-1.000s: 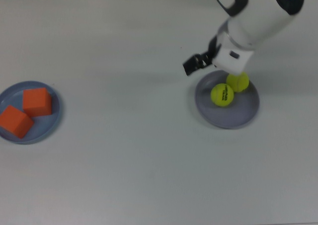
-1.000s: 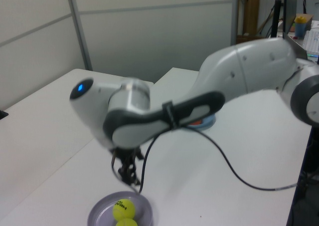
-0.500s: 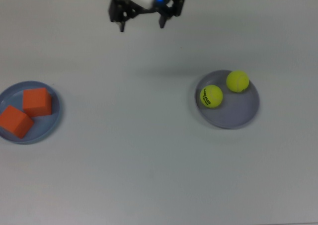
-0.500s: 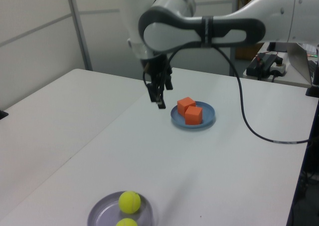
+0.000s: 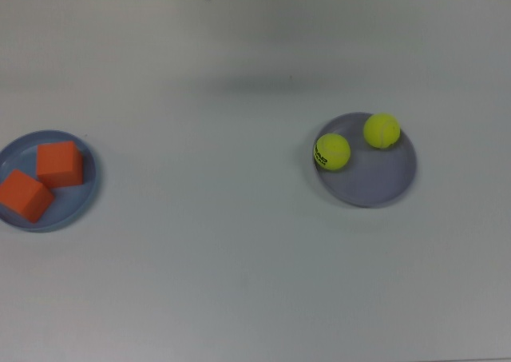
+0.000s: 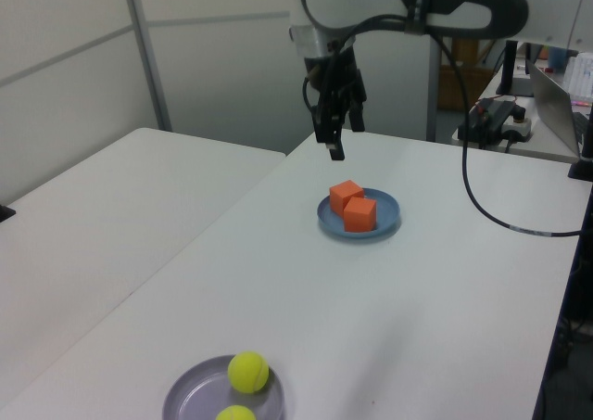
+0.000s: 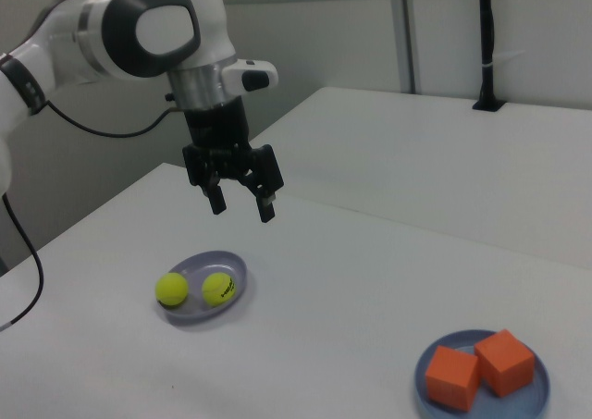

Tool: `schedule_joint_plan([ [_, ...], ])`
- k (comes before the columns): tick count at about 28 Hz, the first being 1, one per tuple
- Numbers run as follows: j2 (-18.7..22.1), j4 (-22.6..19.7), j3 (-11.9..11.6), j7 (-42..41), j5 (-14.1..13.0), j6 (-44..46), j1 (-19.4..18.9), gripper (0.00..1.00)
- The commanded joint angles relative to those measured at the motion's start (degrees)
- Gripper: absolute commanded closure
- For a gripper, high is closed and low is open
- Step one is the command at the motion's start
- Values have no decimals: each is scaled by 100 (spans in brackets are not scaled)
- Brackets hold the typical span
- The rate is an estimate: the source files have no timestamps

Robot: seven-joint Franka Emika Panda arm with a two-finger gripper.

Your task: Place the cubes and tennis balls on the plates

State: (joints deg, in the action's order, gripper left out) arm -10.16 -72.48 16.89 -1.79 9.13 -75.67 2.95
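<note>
Two orange cubes [image 5: 59,163] [image 5: 24,195] rest side by side on the light blue plate [image 5: 72,204] at the top view's left. Both tennis balls lie on the lavender plate [image 5: 377,180]: the printed one [image 5: 333,152] at its left rim, the plain one [image 5: 382,130] at its far edge. My gripper [image 7: 242,206] hangs open and empty, high above the table beyond the lavender plate [image 7: 228,264] in the right view. From the left view the gripper [image 6: 341,134] hovers above and behind the cubes [image 6: 352,204]. It has almost left the top view.
The white table [image 5: 223,242] stretches between the two plates. A second white table [image 6: 83,216] adjoins it on the left view's left. A black cable [image 6: 482,188] trails from the arm over the table's right side in the left view.
The arm rose off the lavender plate and swung away across the table toward the top view's upper edge. The printed ball rolled slightly to the top view's left on its plate.
</note>
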Motion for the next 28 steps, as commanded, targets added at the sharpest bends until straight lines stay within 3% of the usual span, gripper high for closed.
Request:
schedule_joint_plan([
  [1, 198, -223, -160, 170, -148, 35, 30, 0],
  [28, 356, -275, -221, 363, -201, 352, 443, 0],
])
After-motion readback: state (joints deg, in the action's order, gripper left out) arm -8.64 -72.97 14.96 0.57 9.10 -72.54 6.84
